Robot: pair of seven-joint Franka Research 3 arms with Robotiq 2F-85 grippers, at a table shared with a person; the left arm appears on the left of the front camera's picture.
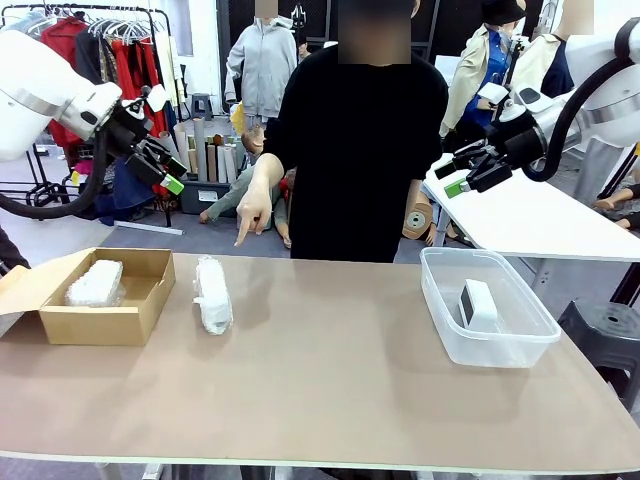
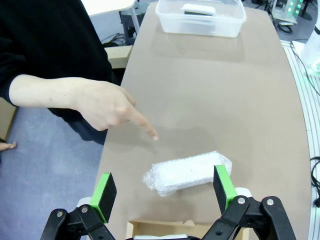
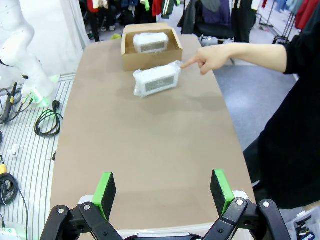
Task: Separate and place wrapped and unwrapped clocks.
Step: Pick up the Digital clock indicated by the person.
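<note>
A slim bubble-wrapped clock point(image 1: 213, 294) lies on the tabletop point(image 1: 330, 390) just beside the cardboard box point(image 1: 100, 325), which holds a fatter wrapped clock point(image 1: 95, 285). The bare white clock point(image 1: 478, 303) sits in the clear tub point(image 1: 495, 350), well apart. The person's hand point(image 1: 252, 212) points down near the slim one, while the left gripper point(image 1: 170, 172) and right gripper point(image 1: 450, 176) hang above, jaws released.

Brown bench point(image 1: 330, 400) top, matte, evenly lit, only soft shadows. Behind it there's a grey floor point(image 1: 70, 235) and a clothes rack point(image 1: 125, 55) with red stuff hanging at the back left. A bunch of upright cardboard tubes point(image 1: 210, 155) stand near it. On the right, 1 white table point(image 1: 545, 215) and a black stool point(image 1: 605, 330) just beside the bench. Ribbed matting point(image 3: 25, 165) with loose cables point(image 3: 47, 122) runs along 1 side.
</note>
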